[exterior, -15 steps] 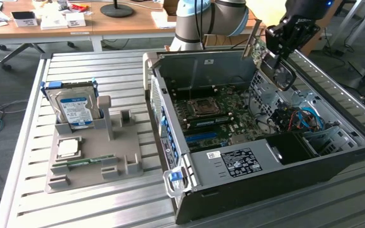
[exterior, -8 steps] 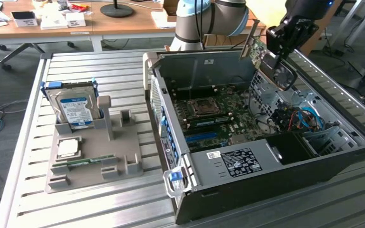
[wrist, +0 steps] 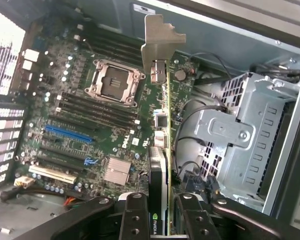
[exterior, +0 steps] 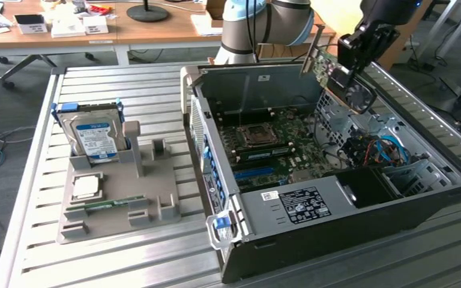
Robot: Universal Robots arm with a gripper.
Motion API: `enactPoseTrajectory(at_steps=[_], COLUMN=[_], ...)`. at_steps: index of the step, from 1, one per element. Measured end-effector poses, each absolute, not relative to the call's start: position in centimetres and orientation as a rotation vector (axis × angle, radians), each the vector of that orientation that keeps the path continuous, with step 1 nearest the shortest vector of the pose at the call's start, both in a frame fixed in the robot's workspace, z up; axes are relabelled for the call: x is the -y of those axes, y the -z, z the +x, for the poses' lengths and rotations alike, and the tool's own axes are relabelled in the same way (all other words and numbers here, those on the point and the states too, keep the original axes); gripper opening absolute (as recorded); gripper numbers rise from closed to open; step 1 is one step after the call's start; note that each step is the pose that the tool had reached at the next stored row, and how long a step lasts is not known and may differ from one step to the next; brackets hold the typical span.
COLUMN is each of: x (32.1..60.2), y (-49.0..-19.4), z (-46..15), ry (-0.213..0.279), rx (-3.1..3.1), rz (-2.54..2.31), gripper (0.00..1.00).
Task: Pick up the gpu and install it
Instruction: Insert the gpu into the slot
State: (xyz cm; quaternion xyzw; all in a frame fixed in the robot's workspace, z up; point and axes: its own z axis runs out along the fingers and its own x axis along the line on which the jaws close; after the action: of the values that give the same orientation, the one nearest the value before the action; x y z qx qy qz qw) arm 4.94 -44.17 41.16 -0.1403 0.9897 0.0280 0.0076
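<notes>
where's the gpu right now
The gpu is held in the gripper at the exterior view's upper right, above the open computer case; in the wrist view it sits edge-on between the fingers, over the motherboard.

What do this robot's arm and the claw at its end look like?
The arm is made of thick silver-grey round tubes, with a pale blue cap on one joint and thin black cables running along it. At its end sits a blocky black gripper. In the wrist view, its two flat black fingers are dotted with small round screw holes.
</notes>
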Motion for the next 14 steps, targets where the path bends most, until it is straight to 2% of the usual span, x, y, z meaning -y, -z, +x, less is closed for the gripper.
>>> enactPoseTrajectory(at_steps=[14], x=[44.17], y=[-41.16], z=[4.94], ry=[-0.089], rx=[-3.06], rz=[-0.656], gripper=[0.27])
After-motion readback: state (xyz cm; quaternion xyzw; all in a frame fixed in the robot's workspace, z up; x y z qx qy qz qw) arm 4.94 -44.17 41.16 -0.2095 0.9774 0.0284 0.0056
